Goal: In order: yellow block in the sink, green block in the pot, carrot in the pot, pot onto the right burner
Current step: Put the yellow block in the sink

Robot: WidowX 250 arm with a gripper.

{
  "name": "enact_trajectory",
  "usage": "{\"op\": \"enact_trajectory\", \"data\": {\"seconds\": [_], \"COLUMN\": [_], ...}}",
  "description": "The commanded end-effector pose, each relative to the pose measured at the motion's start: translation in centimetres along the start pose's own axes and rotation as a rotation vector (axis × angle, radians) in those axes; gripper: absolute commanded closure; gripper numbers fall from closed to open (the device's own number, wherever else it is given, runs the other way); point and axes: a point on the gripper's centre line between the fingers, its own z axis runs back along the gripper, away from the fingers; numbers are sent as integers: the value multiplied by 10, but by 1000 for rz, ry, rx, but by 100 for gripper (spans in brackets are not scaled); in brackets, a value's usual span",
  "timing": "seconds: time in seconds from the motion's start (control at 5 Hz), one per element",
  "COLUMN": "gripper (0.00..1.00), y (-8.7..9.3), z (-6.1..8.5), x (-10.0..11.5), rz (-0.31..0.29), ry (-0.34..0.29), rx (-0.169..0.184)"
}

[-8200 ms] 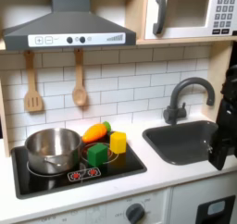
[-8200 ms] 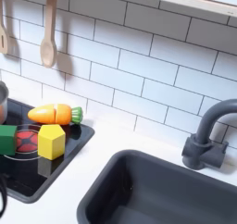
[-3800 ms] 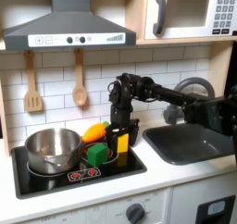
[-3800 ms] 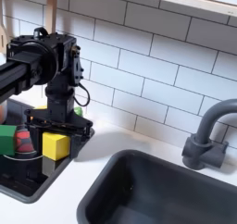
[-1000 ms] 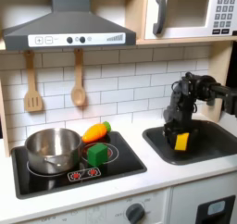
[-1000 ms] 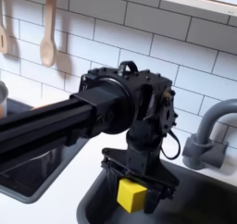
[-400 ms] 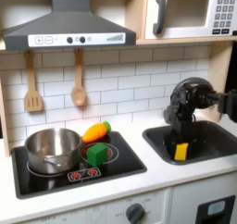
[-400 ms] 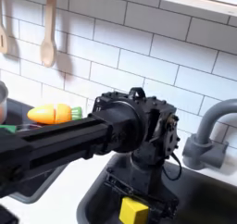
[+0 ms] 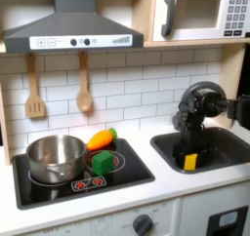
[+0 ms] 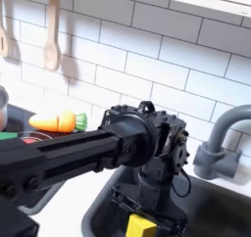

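- The hand [image 9: 189, 160] sits low in the sink [image 9: 227, 154], fingers closed around the yellow block [image 9: 190, 161]
- The cube looks light, rigid and smooth; opposite flat faces give the surest hold

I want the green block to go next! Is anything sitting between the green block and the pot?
Nothing visible does. In the first exterior view the green block sits on the stovetop right beside the pot, on the pot's right. The carrot lies behind the block. The gripper is down in the sink at the yellow block.

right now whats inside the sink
The yellow block is low in the sink, between the gripper fingers. The arm covers the basin floor beneath it, so contact can't be judged.
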Motion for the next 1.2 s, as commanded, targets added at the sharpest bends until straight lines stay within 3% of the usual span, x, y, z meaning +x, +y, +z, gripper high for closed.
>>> {"op": "enact_trajectory", "data": {"seconds": [0.0, 0.4, 0.6, 0.8, 1.0], "gripper": [100, 100, 28, 0, 0], "y": [3, -1, -1, 0, 0], "z": [-10, -11, -10, -9, -6], "x": [1, 0, 1, 1, 1], "rz": [-1, -13, -26, -19, -21], "ry": [10, 11, 12, 6, 0], "rx": [3, 1, 0, -1, -4]}}
